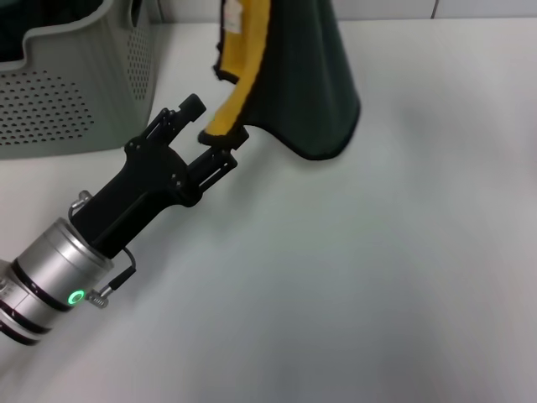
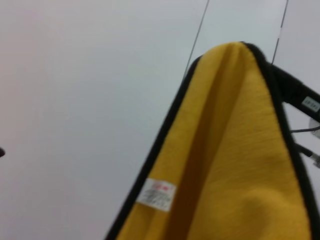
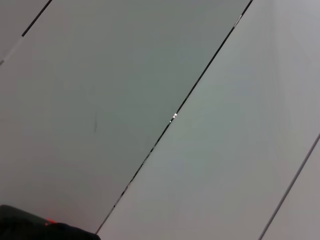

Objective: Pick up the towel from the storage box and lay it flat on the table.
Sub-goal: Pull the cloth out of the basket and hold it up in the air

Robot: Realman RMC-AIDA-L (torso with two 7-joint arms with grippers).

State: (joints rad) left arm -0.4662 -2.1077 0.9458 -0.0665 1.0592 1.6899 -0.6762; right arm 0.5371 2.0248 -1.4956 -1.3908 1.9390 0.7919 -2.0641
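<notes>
Head view: The left gripper (image 1: pixel 212 124) extends from the lower left on a black body with a silver wrist collar showing a green light. Its fingers (image 1: pixel 191 107) stand apart. The lower finger touches the yellow corner of the towel (image 1: pixel 310 75); the upper finger is clear of the cloth. The corner is not held between the fingers. The towel hangs from above the frame, suspended over the table (image 1: pixel 377 277). Its dark green side faces the camera, and its yellow side shows along the folded left edge. The lowest green edge hangs above the white surface, and contact with the surface cannot be confirmed. The storage box (image 1: pixel 75 84) stands at the upper left on the table, well apart from the towel and just beyond the left gripper.

Left wrist view: The yellow side of the towel (image 2: pixel 235 165) fills the right half of the frame, bounded by a black stitched edge. A small white label (image 2: pixel 157 195) is sewn near the lower edge. A dark arm part (image 2: pixel 295 90) is visible behind the towel's upper corner.

Right wrist view: Pale panels (image 3: pixel 150 75) separated by thin dark seams are visible, with a dark object showing a small red spot at the bottom left. The right gripper is shut.
</notes>
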